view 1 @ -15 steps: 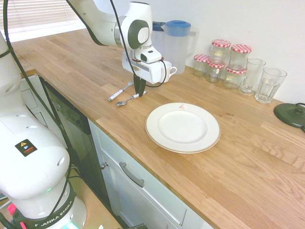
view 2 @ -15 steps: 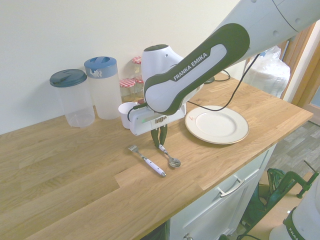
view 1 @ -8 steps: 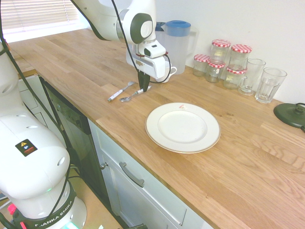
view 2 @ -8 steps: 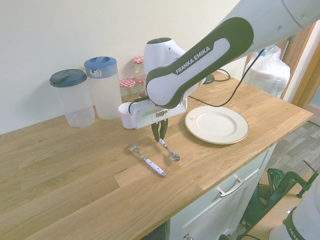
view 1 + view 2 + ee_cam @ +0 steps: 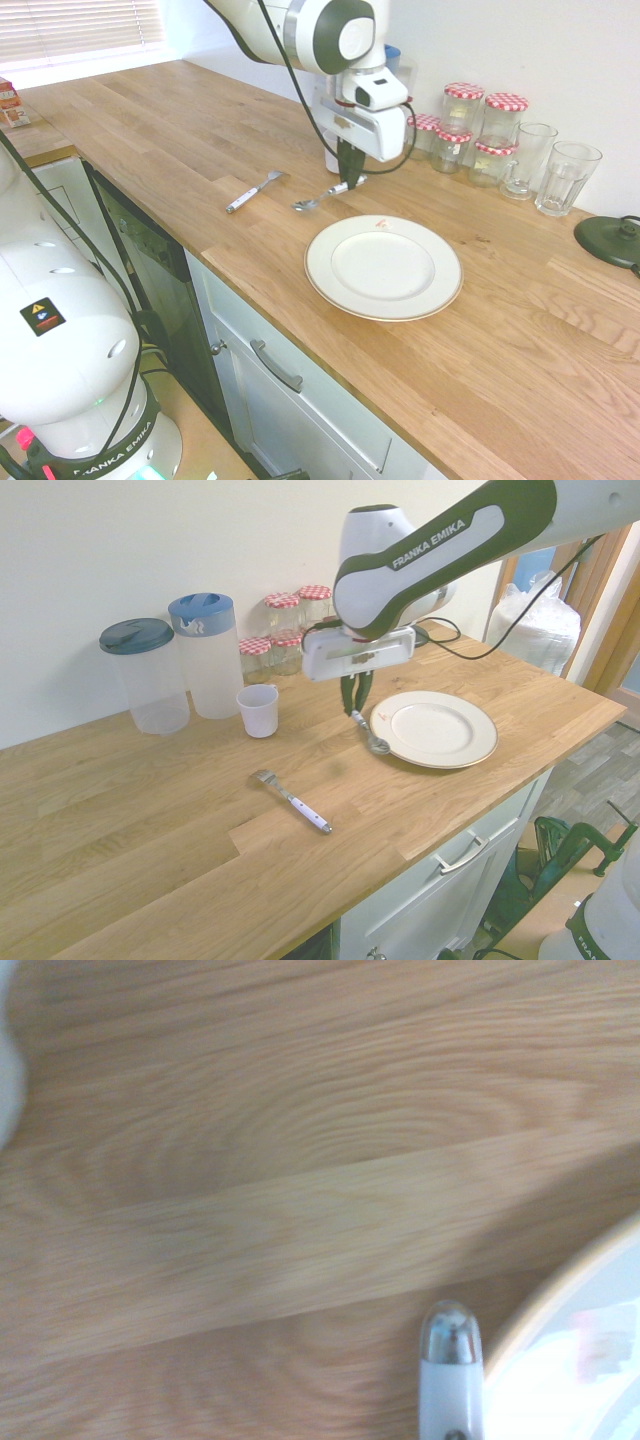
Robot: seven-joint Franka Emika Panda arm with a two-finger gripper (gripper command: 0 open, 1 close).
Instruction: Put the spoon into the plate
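"FRANKA EMIKA" on the arm [image 5: 400,565], "ANKA EMIKA" on its base [image 5: 118,455]

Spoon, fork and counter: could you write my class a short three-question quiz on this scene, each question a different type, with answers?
1. True or false: the hand grips the spoon by its handle.

2. Multiple choice: where does the fork lie?
A) on the plate
B) on the counter
C) inside the cup

3. Fill in the blank: of the two tall jugs, the one nearer the cup has a ____ lid.

Key: 1 true; 2 B; 3 blue.
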